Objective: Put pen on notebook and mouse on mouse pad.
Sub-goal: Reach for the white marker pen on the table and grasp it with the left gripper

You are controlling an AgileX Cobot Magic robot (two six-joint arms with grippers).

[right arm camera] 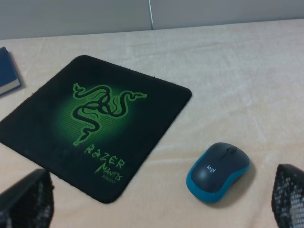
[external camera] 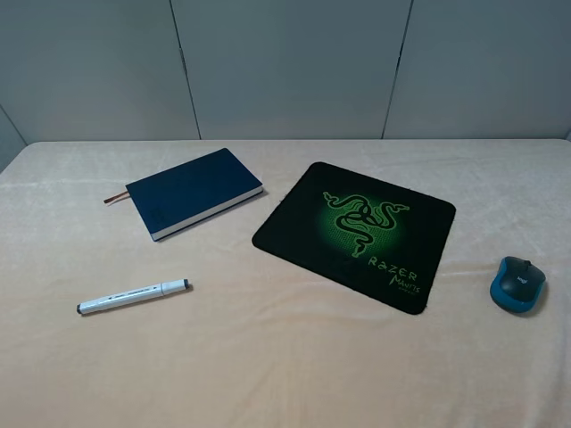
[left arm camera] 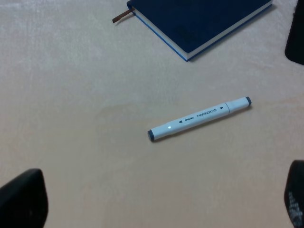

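The white pen (external camera: pixel 132 296) (left arm camera: pixel 199 118) lies flat on the cloth at the front left, apart from the navy notebook (external camera: pixel 194 192) (left arm camera: pixel 199 21) behind it. The black mouse pad (external camera: pixel 357 230) (right arm camera: pixel 90 121) with the green logo lies in the middle. To its right, on the cloth, sits the teal mouse (external camera: pixel 517 283) (right arm camera: pixel 219 172). My left gripper (left arm camera: pixel 156 204) hovers open high over the table, short of the pen, with nothing between its fingers. My right gripper (right arm camera: pixel 156 202) is open and empty, well away from the mouse. Neither arm shows in the high view.
A cream cloth (external camera: pixel 285 357) covers the whole table. Grey wall panels (external camera: pixel 285 62) stand behind its far edge. A brown ribbon (external camera: pixel 114 198) sticks out of the notebook's left end.
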